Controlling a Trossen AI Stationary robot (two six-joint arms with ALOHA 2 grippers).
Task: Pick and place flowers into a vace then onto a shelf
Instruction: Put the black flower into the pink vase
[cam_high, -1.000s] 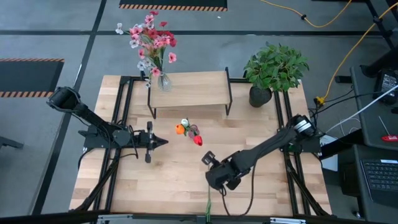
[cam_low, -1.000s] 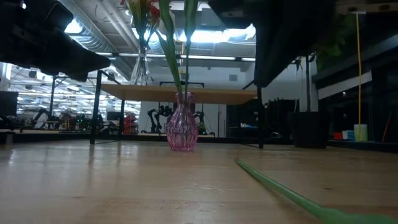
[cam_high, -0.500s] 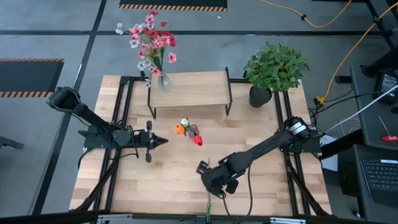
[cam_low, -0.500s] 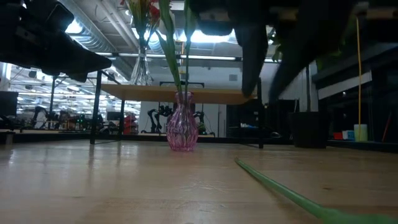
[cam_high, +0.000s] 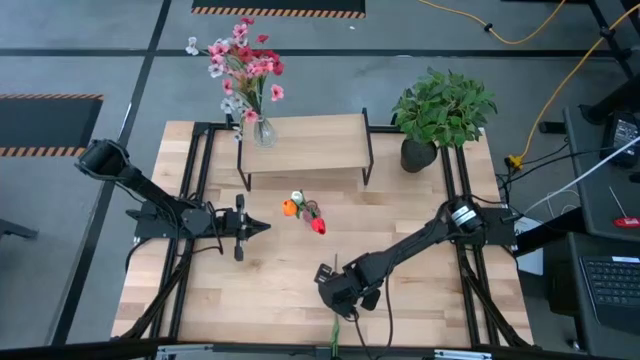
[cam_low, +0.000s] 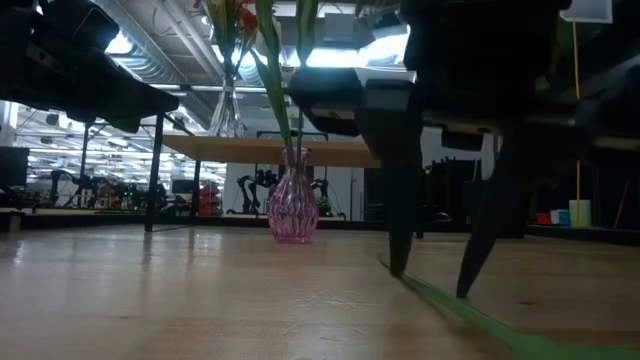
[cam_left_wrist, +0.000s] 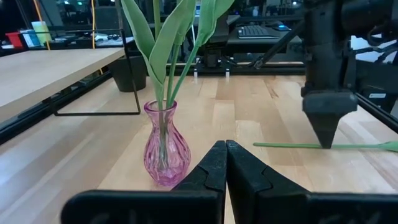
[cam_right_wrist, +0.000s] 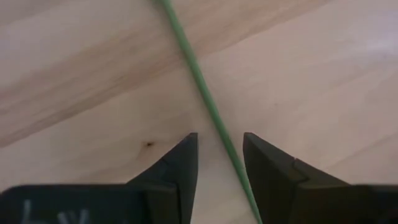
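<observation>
A loose flower stem (cam_right_wrist: 203, 91), thin and green, lies flat on the tabletop near the front edge (cam_high: 337, 330). My right gripper (cam_right_wrist: 219, 144) points down over it, open, one fingertip on either side of the stem and low over the wood (cam_low: 430, 283); it does not touch the stem. A pink glass vase (cam_left_wrist: 165, 148) stands mid-table holding flowers with orange, red and white blooms (cam_high: 305, 212). My left gripper (cam_high: 262, 229) hangs level and shut, left of that vase. The shelf (cam_high: 320, 140) stands at the back.
A clear vase of pink flowers (cam_high: 262, 130) stands on the shelf's left end. A bushy green plant in a black pot (cam_high: 440, 110) stands at the back right. Bare wood lies between the pink vase and my right gripper.
My right gripper has come down toward the table and a little toward its left edge, has rolled about its own axis, and has opened; its fingertips now stand on either side of the lying stem. The stem and the vase have kept still.
</observation>
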